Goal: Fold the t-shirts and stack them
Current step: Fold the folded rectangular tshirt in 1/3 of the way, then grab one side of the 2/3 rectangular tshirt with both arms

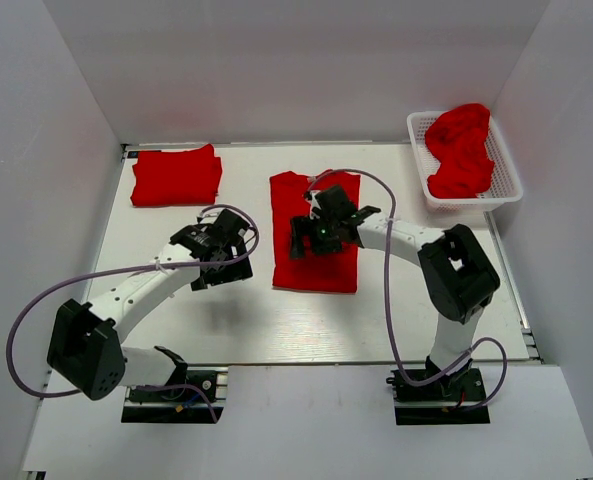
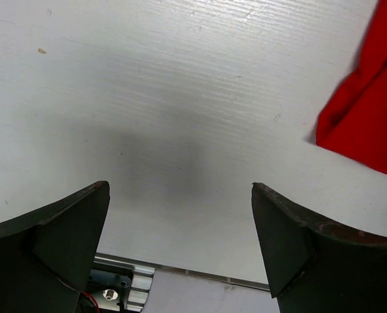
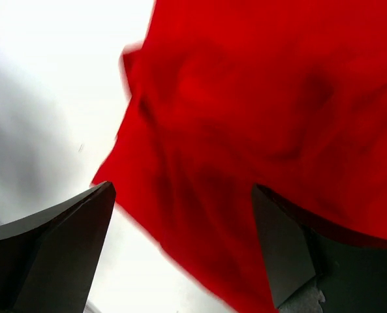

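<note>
Right gripper (image 3: 180,194) released over shirt (image 1: 316,275), hiding its middle, left gripper (image 2: 180,189) released above table (image 2: 180,91), shirt's corner nearby, cut off.

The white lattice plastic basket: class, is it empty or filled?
Not empty: crumpled red cloth lies heaped inside the white lattice plastic basket, rising above its rim.

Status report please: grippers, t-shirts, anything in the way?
Left gripper open, empty. Right gripper open above centre t-shirt. One folded t-shirt far left. Nothing blocking.
</note>
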